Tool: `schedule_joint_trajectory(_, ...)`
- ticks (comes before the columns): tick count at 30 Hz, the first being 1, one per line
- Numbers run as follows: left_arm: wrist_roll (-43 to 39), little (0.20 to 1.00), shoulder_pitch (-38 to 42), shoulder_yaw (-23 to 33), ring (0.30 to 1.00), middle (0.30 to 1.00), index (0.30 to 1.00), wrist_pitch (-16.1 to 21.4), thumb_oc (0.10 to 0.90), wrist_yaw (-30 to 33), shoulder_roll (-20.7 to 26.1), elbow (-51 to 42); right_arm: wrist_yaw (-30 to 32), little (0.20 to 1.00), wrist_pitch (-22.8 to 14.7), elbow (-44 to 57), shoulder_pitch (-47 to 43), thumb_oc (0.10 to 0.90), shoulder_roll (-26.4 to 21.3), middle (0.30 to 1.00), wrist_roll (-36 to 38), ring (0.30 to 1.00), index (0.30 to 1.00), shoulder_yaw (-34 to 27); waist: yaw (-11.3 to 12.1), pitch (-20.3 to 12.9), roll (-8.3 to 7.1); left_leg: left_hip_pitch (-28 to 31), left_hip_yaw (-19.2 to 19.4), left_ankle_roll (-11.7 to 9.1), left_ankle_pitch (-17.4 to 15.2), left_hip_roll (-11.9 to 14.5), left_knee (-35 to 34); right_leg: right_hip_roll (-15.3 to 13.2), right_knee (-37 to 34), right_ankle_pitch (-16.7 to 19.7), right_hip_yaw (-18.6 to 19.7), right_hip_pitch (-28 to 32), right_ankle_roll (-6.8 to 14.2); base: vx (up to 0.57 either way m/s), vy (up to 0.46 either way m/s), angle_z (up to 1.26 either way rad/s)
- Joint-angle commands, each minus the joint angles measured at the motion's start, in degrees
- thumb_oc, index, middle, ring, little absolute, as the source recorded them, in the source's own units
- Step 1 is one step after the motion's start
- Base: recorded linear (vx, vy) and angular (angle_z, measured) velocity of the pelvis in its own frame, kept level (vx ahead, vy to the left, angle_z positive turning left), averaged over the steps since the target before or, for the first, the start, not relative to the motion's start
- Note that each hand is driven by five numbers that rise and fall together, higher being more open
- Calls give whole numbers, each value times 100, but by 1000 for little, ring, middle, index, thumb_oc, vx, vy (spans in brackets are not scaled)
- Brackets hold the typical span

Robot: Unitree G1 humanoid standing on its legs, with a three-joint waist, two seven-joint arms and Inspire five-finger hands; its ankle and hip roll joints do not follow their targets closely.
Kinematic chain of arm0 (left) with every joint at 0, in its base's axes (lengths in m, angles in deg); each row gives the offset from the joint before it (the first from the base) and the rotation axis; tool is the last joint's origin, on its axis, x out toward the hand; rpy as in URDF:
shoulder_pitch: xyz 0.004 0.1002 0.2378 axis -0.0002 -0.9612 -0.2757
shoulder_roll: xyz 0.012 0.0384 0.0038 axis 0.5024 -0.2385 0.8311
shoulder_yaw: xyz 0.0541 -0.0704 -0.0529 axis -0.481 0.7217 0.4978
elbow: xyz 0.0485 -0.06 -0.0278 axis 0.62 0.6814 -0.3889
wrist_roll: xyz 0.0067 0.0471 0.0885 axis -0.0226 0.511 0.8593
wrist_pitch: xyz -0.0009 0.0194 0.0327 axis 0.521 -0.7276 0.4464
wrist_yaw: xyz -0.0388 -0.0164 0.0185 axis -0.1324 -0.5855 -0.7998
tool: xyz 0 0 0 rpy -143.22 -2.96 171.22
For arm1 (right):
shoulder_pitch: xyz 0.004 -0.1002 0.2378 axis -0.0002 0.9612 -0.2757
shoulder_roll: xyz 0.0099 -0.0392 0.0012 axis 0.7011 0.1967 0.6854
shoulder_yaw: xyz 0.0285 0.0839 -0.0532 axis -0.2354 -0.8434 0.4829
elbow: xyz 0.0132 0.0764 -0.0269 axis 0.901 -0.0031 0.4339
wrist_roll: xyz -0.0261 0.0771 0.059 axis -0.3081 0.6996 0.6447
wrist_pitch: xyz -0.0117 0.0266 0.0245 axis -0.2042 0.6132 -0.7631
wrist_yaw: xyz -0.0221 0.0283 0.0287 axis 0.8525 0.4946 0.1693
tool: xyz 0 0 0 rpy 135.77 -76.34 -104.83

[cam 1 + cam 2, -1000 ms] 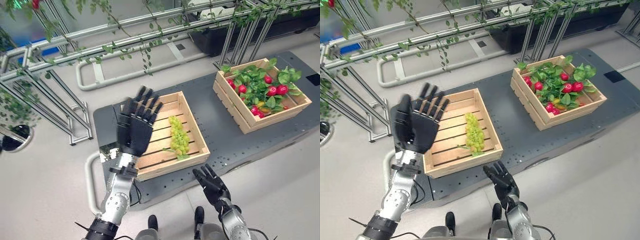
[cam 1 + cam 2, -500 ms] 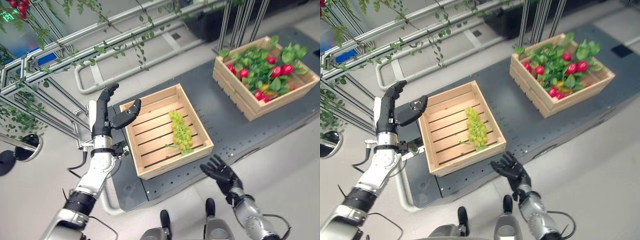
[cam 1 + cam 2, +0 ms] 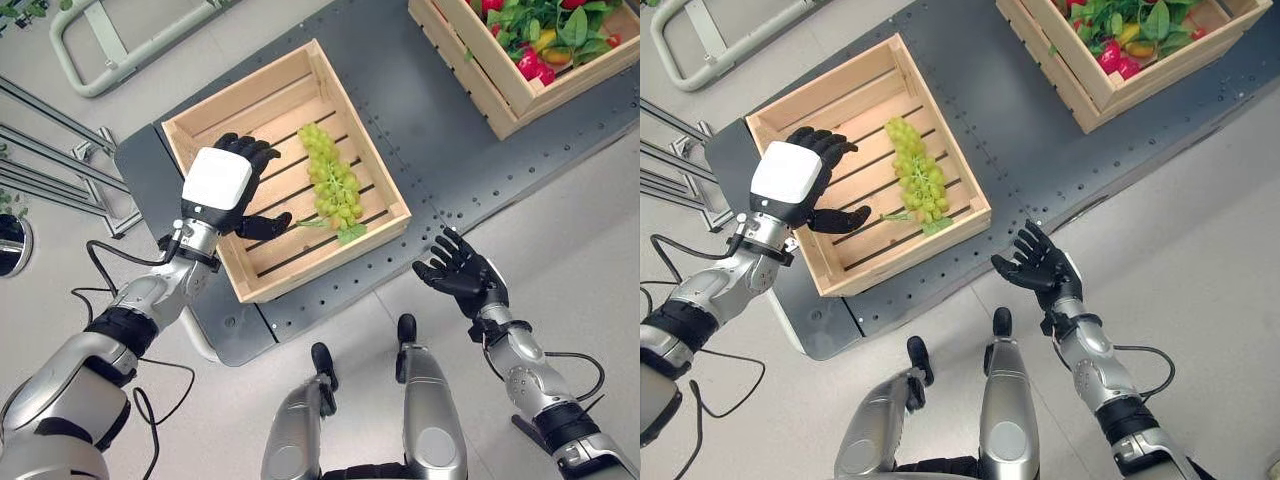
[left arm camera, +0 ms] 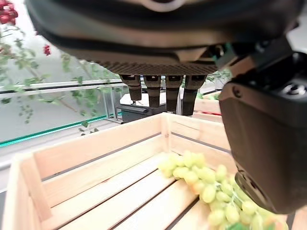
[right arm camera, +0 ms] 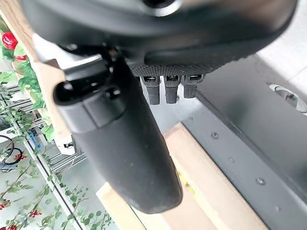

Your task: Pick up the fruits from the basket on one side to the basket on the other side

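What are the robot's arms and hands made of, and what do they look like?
Both arms are jointed silver-grey metal segments with black bands. Each ends in a dark hand with ribbed, human-like fingers. The left hand carries a white square plate on its back; the right hand shows the edge of one too.

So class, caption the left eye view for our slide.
Left robot hand open above the wooden crate beside green grapes; right robot hand open.

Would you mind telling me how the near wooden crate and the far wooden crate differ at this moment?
The near crate holds one bunch of green grapes on mostly bare slats; the far crate is packed with leaves and red fruit. The left hand hangs open over the near crate; no hand is over the far crate. The right hand is open beside the platform. Both crates are slatted wood on the dark platform.
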Motion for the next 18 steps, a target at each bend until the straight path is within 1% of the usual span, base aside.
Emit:
schedule_joint_trajectory(1, 738, 900, 938, 191, 900, 900, 900, -392, 800, 808, 877, -411, -157, 900, -280, 631, -47, 800, -2, 900, 364, 900, 900, -262, -95, -82, -142, -793, 103, 148, -448, 45, 881, -12, 384, -449, 56, -28, -182, -74, 12, 20)
schedule_joint_trajectory(2, 776, 900, 974, 167, 900, 900, 900, -412, 800, 810, 891, -421, -159, 900, -282, 629, -54, 800, -3, 900, 362, 900, 900, -263, -92, -82, -142, -828, 102, 151, -449, 46, 899, -7, 395, -445, 63, -60, -181, -56, 8, 18)
schedule_joint_trajectory(3, 933, 900, 1086, 66, 900, 900, 900, -521, 800, 830, 931, -461, -162, 900, -294, 635, -63, 800, 1, 900, 330, 900, 900, -231, -109, -82, -153, -936, 140, 156, -461, 78, 953, 10, 414, -430, 85, -169, -179, -36, -3, 10)
schedule_joint_trajectory(5, 1163, 900, 1318, -81, 900, 900, 900, -628, 800, 713, 991, -535, -114, 900, -333, 608, -82, 800, 0, 900, 311, 900, 900, -211, -118, -82, -177, -1150, 150, 165, -492, 121, 1074, 32, 518, -416, 120, -392, -161, -43, -10, 2)
schedule_joint_trajectory(6, 1405, 900, 1433, -177, 900, 900, 900, -700, 800, 571, 1021, -541, -94, 900, -352, 543, -105, 800, 12, 900, 345, 900, 900, -206, -123, -82, -203, -1275, 149, 185, -498, 141, 1133, 56, 569, -396, 131, -512, -145, -30, -10, -6)
schedule_joint_trajectory(9, 1646, 900, 1593, -364, 900, 900, 900, -834, 800, 378, 1097, -497, -84, 900, -397, 496, -131, 800, 16, 900, 367, 900, 900, -186, -127, -82, -249, -1431, 148, 190, -496, 174, 1183, 98, 579, -359, 150, -643, -123, -23, -10, -7)
schedule_joint_trajectory(11, 1965, 900, 1634, -458, 900, 900, 900, -905, 800, 360, 1118, -434, -62, 900, -410, 499, -145, 800, 36, 900, 368, 900, 900, -171, -125, -82, -286, -1510, 144, 191, -484, 192, 1196, 130, 594, -334, 166, -725, -105, -10, -9, -2)
schedule_joint_trajectory(12, 2156, 900, 1654, -502, 900, 900, 900, -943, 800, 470, 1143, -396, -62, 900, -423, 522, -136, 800, 39, 900, 379, 900, 900, -169, -128, -82, -308, -1565, 147, 191, -473, 202, 1197, 146, 584, -311, 168, -775, -95, -22, -32, -3)
schedule_joint_trajectory(13, 2360, 900, 1698, -534, 900, 900, 900, -932, 800, 628, 1175, -431, -29, 900, -465, 551, -122, 800, 42, 900, 399, 900, 900, -144, -114, -82, -333, -1606, 142, 188, -453, 202, 1171, 173, 544, -285, 157, -809, -82, 0, 0, 0)
schedule_joint_trajectory(15, 2401, 900, 1787, -596, 900, 900, 900, -885, 800, 614, 1183, -457, -6, 900, -479, 564, -126, 800, 42, 900, 419, 900, 900, -132, -111, -82, -344, -1646, 152, 182, -441, 216, 1164, 180, 532, -266, 136, -850, -70, 0, 0, 0)
schedule_joint_trajectory(18, 2712, 900, 1951, -721, 900, 900, 900, -711, 800, 651, 1140, -411, 44, 900, -496, 520, -194, 800, 93, 900, 424, 900, 900, -78, -105, -82, -368, -1705, 148, 184, -428, 218, 1156, 211, 528, -241, 110, -919, -57, 0, 0, 0)
